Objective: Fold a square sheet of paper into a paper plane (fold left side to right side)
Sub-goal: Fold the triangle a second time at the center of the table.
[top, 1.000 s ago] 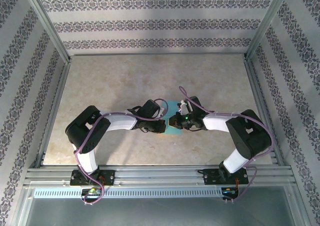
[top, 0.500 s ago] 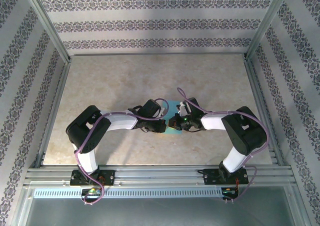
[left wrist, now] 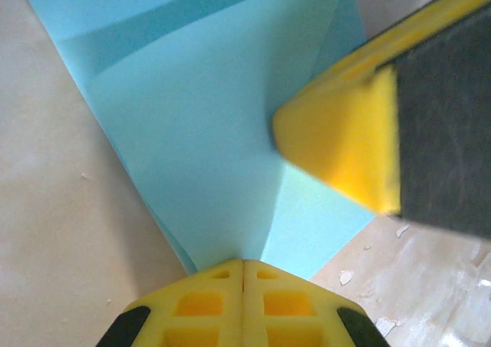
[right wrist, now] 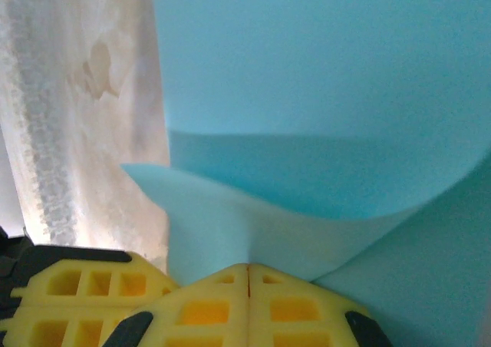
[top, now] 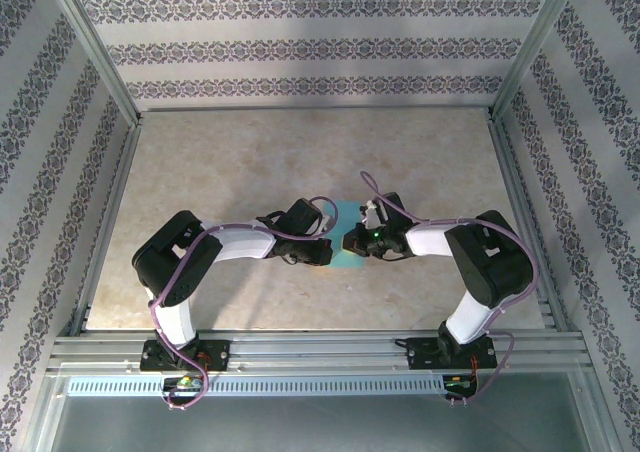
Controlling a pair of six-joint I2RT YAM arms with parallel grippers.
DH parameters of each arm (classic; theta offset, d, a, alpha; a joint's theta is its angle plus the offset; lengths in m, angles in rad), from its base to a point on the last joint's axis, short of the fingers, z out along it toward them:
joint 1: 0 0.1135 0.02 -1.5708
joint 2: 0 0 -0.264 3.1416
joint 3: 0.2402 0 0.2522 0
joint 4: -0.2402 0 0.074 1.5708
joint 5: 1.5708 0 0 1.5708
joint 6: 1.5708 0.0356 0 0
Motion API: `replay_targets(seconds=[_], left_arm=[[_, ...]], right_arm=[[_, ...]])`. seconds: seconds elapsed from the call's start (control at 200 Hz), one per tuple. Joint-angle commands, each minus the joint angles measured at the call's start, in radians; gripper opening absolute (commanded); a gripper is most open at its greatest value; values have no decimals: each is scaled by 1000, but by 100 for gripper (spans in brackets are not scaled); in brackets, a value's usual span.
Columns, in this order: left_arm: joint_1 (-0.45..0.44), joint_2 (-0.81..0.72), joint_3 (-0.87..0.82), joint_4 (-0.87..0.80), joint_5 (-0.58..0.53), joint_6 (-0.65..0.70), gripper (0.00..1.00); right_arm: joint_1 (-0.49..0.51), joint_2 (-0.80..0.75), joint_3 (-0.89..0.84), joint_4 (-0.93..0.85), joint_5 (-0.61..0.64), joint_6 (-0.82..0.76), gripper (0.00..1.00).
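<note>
The square sheet of paper (top: 347, 261) is turquoise-blue, partly folded, and lies mid-table between both arms. In the left wrist view its creased layers (left wrist: 215, 132) fan up from my left gripper (left wrist: 244, 264), whose jaws are shut on the near edge, a crease running out of their seam. My right gripper (right wrist: 247, 269) is shut and empty over a flap of the paper (right wrist: 322, 71) that curls up off the sheet. From above, the left gripper (top: 327, 254) and right gripper (top: 351, 240) nearly meet over the paper. One of the right gripper's fingers (left wrist: 337, 140) hovers over the sheet.
Beige tabletop (top: 300, 152) stretches beyond the paper to patterned walls. Metal frame rails (top: 320, 350) run along the near edge by the arm bases. Small white flecks (left wrist: 349, 276) dot the table near the paper's corner. Yellow fingers (right wrist: 84, 285) of the left gripper sit beside the right one.
The right arm's elbow has shifted slightly left and its gripper has edged a little over the paper. The left arm has stayed put.
</note>
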Motion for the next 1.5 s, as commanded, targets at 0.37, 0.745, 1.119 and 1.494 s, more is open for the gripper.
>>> replay_targets(seconds=[0.37,0.745,1.119,1.494], left_arm=[[-11,35,-44,-93,-73,8,0],[-11,25,-51,-78,-69,3,0],[-12,21,-50,-68,-63,2,0],[-13,19,-50,-72,-66,2,0]], right_arm=[[-132,29,68,-84,25,-110,0],[-209,29,122,-145,21,-166,0],[-130,-141,24,-113,-25,-75,0],[8,-23,60,-5,2,8,0]])
